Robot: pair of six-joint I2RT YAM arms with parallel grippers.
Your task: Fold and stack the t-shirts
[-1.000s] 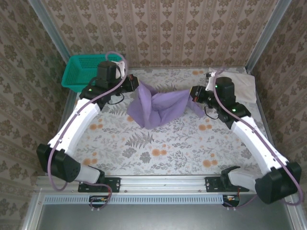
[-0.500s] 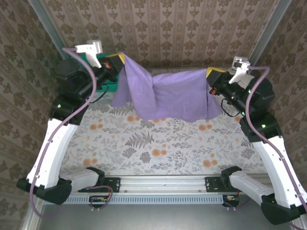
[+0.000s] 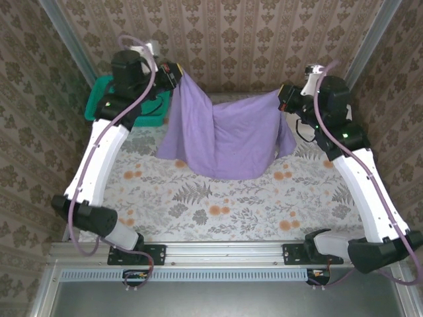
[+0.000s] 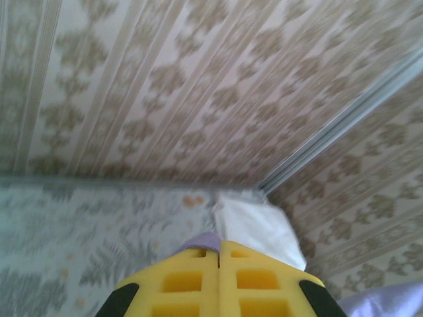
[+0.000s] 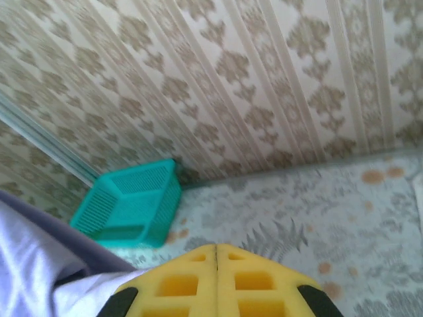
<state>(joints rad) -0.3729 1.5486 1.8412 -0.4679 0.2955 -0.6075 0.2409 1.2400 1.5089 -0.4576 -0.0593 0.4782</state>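
Note:
The lavender t-shirt hangs stretched between my two grippers above the back half of the table, its lower edge sagging toward the tablecloth. My left gripper is shut on its upper left corner. A bit of purple cloth peeks out at the closed yellow tips of the left gripper. My right gripper is shut on the upper right corner. In the right wrist view the right gripper is closed, with purple cloth hanging below left. The off-white t-shirt lies folded in the back right corner.
A teal mesh basket stands at the back left corner, behind the left arm, and the basket also appears in the right wrist view. The floral tablecloth covers the table. Patterned walls close in the back and sides.
Both grippers lifted the lavender shirt off the table and pulled it apart into a wide sheet. Since half a second ago they have come down and back a little.

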